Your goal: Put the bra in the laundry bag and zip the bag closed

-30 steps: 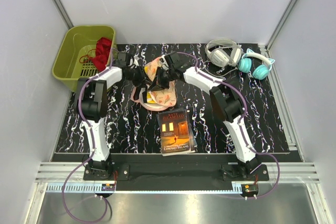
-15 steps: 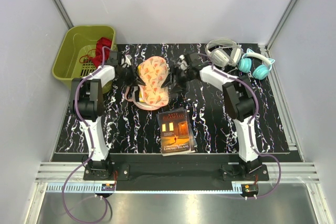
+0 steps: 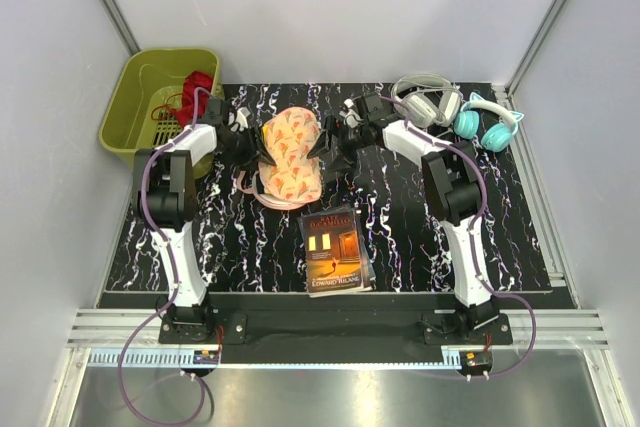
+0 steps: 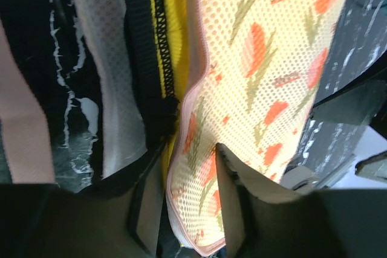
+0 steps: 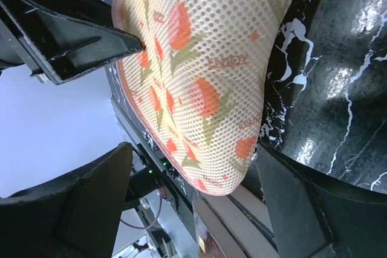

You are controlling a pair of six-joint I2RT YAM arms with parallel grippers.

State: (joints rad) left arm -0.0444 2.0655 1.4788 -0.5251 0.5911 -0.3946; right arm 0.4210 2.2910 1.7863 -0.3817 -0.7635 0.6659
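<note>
Laundry bag [image 3: 290, 152]: peach-pink mesh case with red-orange tulip print and pink zip edging. It lies on the black marbled table [image 3: 470, 237] between the two grippers. In the top view its long axis runs far to near, with the far end leaning slightly right. The printed dome faces up.

Bra [image 4: 176, 22]: bright yellow with black trim, seen in the left wrist view as a narrow strip tucked under the printed dome beside white mesh.

Change: a second ago the upper dome was raised between both grippers, with yellow showing at the near end. It now lies folded down over the lower half, and the right arm has drawn back rightward.

Left gripper [image 3: 248, 143]: jaws partly apart with the bag's pink rim between them. Whether they pinch it cannot be told.

Right gripper [image 3: 331, 142]: jaws spread wide beside the bag's right edge, holding nothing.

Also present: olive-green basket [image 3: 130, 107] with red cloth [image 3: 197, 92], book [image 3: 337, 250], white headphones [image 3: 425, 97], teal headphones [image 3: 488, 123].
</note>
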